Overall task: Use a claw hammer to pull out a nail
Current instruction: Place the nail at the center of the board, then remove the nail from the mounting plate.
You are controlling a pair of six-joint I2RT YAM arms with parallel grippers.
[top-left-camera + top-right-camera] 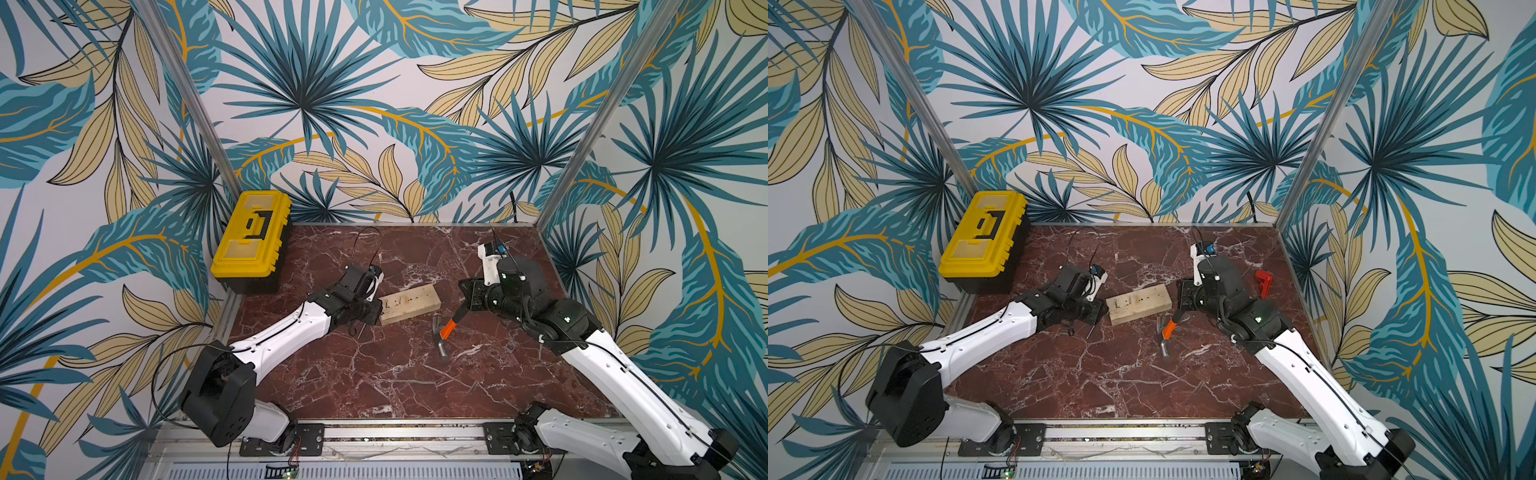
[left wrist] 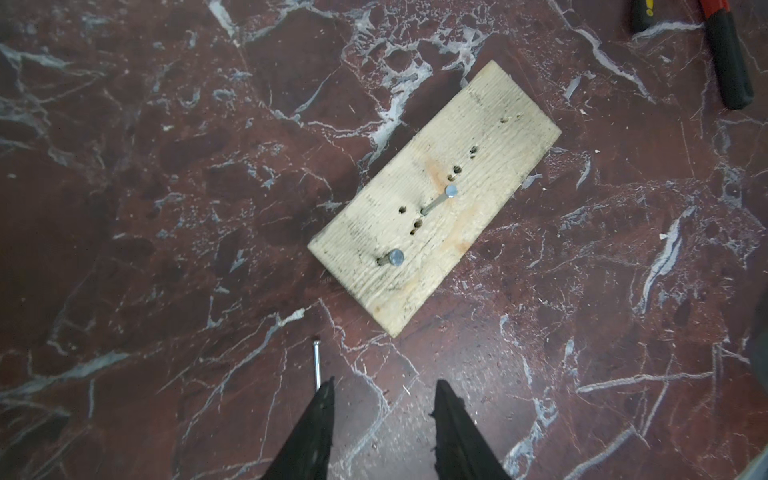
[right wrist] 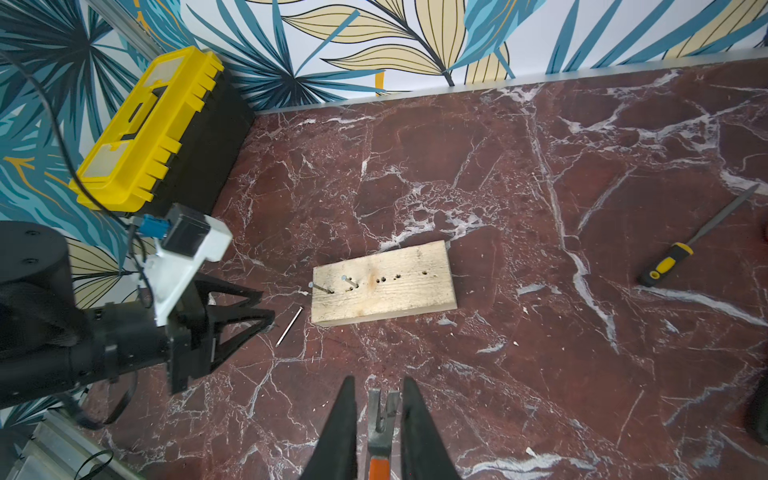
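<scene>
1. Hammer [image 1: 446, 332]: just near-right of board [image 2: 436, 199], head low. Right gripper [image 3: 379, 382] clamps its handle. Likely stiff and head-heavy; the rubber handle is the best hold.
2. Left gripper [image 2: 385, 382]: jaws parted, empty, beside loose nail [image 2: 317, 363]; crowds the board's left end.
3. Board: tall nail [image 2: 437, 200] and short nail [image 2: 392, 257], both standing.
4. Toolbox [image 1: 251, 237] far left; wrench [image 1: 1263, 282] and file [image 3: 702, 232] far right, well apart.

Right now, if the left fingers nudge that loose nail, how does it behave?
Probably rolls: the loose nail is a thin round shank flat on the smooth marble tabletop. Likely stiff and light: it looks straight. Pinching may slip, since it lies flush.
</scene>
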